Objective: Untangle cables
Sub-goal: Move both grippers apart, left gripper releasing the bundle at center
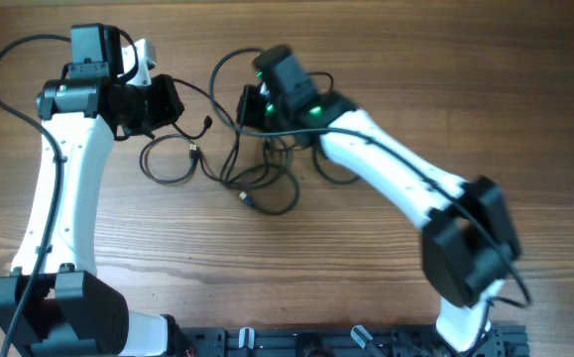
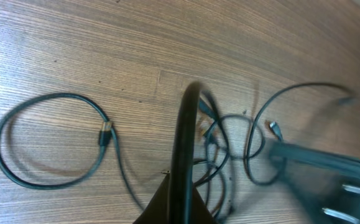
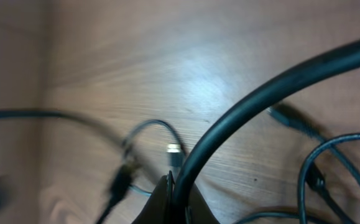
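Closest to the left wrist lens, a glossy black flexible cord [image 2: 184, 143] rises straight up out of the left gripper [image 2: 175, 200], whose dark fingers are clenched on it at the bottom edge of the view. Beyond it, on the pale wood-grain table [image 2: 74, 43], a separate thin black cord loop [image 2: 61, 95] lies flat to the left, with its gold-tipped plug [image 2: 106, 133] resting on the right side of the ring. To the right of the held cord sits the knot of thin black cables [image 2: 220, 152], several loops overlapping one another, and a small silver plug end [image 2: 275, 129] lies just beside them. The blurred grey right arm [image 2: 329, 180] reaches in from the lower right

At the right wrist, a second black cord [image 3: 279, 84] comes up from the right gripper [image 3: 171, 198], its fingers pinched shut on the strand, and sweeps in a wide arc to the upper right edge. A silver-tipped connector [image 3: 175, 152] lies on the wood just left of that arc, and more thin loops cross each other at the right; the strands at the far left are too blurred to follow

From overhead, both grippers stand near the far side of the table, apart from each other. The knot spreads on the wood mostly below the right gripper, while the separate loop lies below the left one, near the knot
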### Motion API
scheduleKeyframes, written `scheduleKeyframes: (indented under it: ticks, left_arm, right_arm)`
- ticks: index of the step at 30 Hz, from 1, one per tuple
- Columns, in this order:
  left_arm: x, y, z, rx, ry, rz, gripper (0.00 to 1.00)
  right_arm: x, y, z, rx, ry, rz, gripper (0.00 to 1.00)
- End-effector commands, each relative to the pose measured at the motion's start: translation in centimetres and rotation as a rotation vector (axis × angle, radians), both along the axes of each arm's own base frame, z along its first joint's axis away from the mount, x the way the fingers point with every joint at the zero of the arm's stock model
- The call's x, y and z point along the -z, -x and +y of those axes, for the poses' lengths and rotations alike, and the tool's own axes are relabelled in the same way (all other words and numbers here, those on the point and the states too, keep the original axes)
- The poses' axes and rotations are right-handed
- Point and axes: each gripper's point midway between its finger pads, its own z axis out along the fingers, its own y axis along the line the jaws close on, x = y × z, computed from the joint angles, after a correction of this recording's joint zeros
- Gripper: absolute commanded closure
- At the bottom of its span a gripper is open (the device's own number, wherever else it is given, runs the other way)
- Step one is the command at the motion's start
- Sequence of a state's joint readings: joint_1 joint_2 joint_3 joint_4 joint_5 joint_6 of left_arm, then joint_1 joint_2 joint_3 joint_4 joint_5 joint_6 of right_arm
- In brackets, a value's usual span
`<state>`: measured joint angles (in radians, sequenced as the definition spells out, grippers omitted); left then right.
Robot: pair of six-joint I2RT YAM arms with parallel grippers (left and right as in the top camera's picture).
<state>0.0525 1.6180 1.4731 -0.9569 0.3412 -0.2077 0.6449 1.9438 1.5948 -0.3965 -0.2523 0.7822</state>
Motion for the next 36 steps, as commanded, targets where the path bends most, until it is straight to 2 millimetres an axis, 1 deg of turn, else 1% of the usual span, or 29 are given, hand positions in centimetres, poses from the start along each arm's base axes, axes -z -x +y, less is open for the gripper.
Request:
scheduleKeyframes:
  ticks: [1,2,3,4,5,6,8,9,11,13,15,17,19,20,21,23,24,26,29,30,32,33,35,36]
  left_arm:
    - [-0.3,-0.3,-0.2,0.0,0.011,-0.006,0.96]
    - [-0.2,-0.3,-0.2,0.0,0.011,-0.006,0.96]
    - [-0.2,-0.3,-0.2,-0.001,0.011,-0.005,0.96]
    - [-0.2,-0.3,-0.2,-0.001,0.012,-0.005,0.96]
    - [-0.2,-0.3,-0.2,0.0,0.011,-0.004,0.96]
    - [-0.2,-0.3,-0.3,0.0,0.012,-0.004,0.96]
    - [-0.2,-0.2,-0.3,0.0,0.012,0.001,0.95]
    - [-0.1,-0.1,-0.3,0.0,0.012,0.003,0.95]
    - [-0.1,0.0,-0.3,0.002,0.012,0.008,0.94]
    - [0.0,0.0,-0.4,0.005,0.012,0.013,0.94]
    - [0.2,0.1,-0.8,0.015,0.012,0.021,0.9]
    - [0.6,0.2,-1.5,0.055,0.008,0.026,0.84]
    - [0.7,0.6,-3.2,0.152,0.034,0.017,0.75]
    - [0.7,0.8,-4.5,0.226,0.059,0.007,0.7]
    - [0.6,1.1,-5.7,0.295,0.081,-0.004,0.64]
    - [0.8,1.4,-7.4,0.374,0.102,-0.013,0.55]
    - [0.8,1.7,-8.2,0.415,0.108,-0.017,0.51]
    - [1.2,2.2,-9.6,0.47,0.106,-0.012,0.47]
    - [2.3,3.2,-11.2,0.538,0.095,0.028,0.45]
    - [2.9,3.6,-11.7,0.564,0.093,0.048,0.47]
    - [4.1,4.0,-12.3,0.579,0.078,0.088,0.55]
    - [5.0,4.2,-12.6,0.589,0.067,0.116,0.58]
    - [6.3,4.3,-13.1,0.602,0.057,0.15,0.59]
    - [7.1,4.3,-13.4,0.609,0.055,0.167,0.62]
  right_arm:
    - [-13.8,2.4,-2.4,-0.2,-0.184,-0.267,0.96]
    - [-16.4,3.3,-3.2,-0.215,-0.225,-0.3,0.96]
    - [-18.3,4.1,-4.0,-0.225,-0.254,-0.329,0.96]
    - [-20.8,5.1,-5.3,-0.217,-0.281,-0.363,0.96]
    - [-22.1,5.8,-6.3,-0.202,-0.288,-0.381,0.96]
    - [-22.8,6.1,-6.8,-0.196,-0.292,-0.393,0.96]
    - [-23.8,6.7,-8.1,-0.176,-0.291,-0.403,0.96]
    - [-23.7,6.8,-8.5,-0.167,-0.288,-0.393,0.96]
    - [-22.9,6.7,-9.0,-0.148,-0.285,-0.34,0.96]
    - [-22.9,7.2,-8.9,-0.19,-0.315,-0.314,0.96]
    - [-24.0,8.2,-8.6,-0.265,-0.375,-0.317,0.96]
    - [-24.5,8.0,-9.3,-0.275,-0.401,-0.313,0.96]
    - [-24.2,7.4,-10.3,-0.252,-0.386,-0.314,0.96]
    - [-23.9,7.0,-10.9,-0.233,-0.375,-0.307,0.96]
    - [-23.3,6.4,-11.8,-0.204,-0.35,-0.305,0.96]
    - [-22.2,5.3,-13.3,-0.148,-0.305,-0.288,0.96]
    - [-21.5,4.8,-14.0,-0.123,-0.28,-0.28,0.96]
    - [-20.7,4.4,-14.9,-0.104,-0.258,-0.259,0.96]
    - [-19.2,4.1,-15.5,-0.086,-0.229,-0.219,0.96]
    - [-18.5,4.0,-15.7,-0.074,-0.215,-0.191,0.96]
    - [-16.9,4.0,-15.9,-0.057,-0.189,-0.132,0.96]
    - [-15.8,4.1,-16.1,-0.051,-0.165,-0.098,0.96]
    - [-14.0,4.2,-16.5,-0.041,-0.12,-0.044,0.96]
    - [-12.4,4.2,-16.9,-0.031,-0.079,0.001,0.96]
